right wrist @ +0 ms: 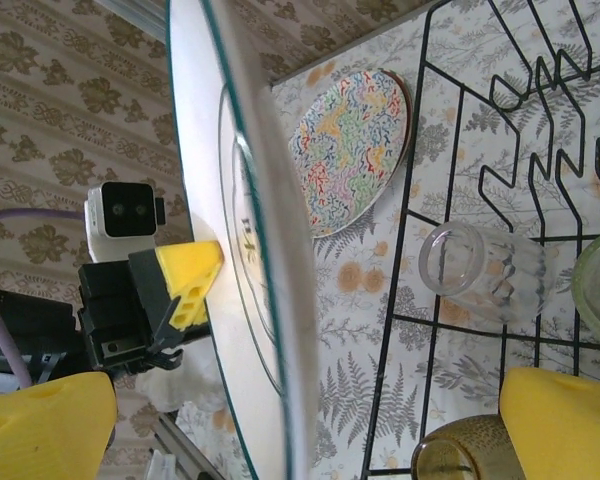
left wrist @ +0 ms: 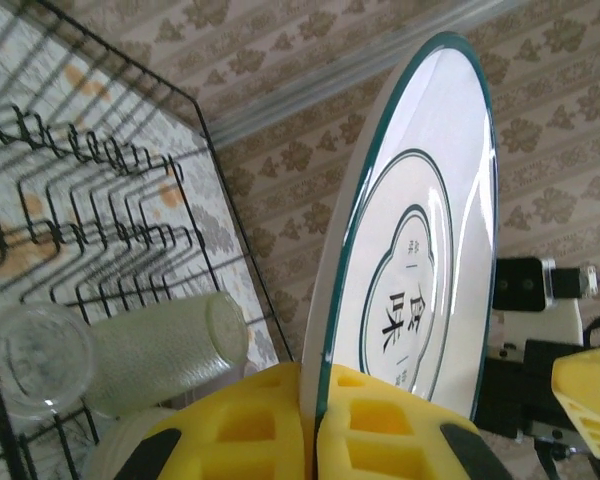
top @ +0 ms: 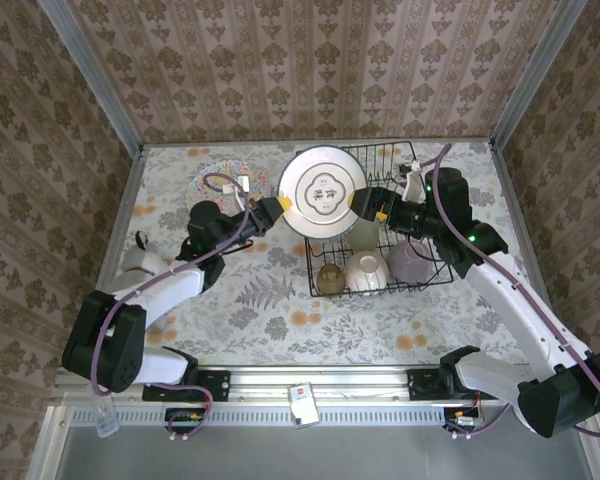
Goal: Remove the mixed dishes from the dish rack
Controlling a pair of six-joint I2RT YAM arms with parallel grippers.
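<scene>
A white plate (top: 320, 192) with a green rim is held roughly flat above the left end of the black dish rack (top: 420, 215). My left gripper (top: 278, 209) is shut on its left rim; in the left wrist view the yellow pads (left wrist: 250, 425) clamp the plate (left wrist: 420, 250). My right gripper (top: 366, 205) is open, its yellow fingers (right wrist: 565, 425) spread wide either side of the plate's edge (right wrist: 230, 250). A pale green glass (left wrist: 150, 350) lies in the rack. A brown cup (top: 329, 278), cream bowl (top: 366, 272) and lavender bowl (top: 414, 262) sit along its near side.
A floral plate (top: 223, 180) lies flat on the patterned table (top: 270, 320), left of the rack and behind my left arm. Wallpapered walls close in the table at the back and both sides. The rack's upright tines (left wrist: 90, 200) stand at its far end.
</scene>
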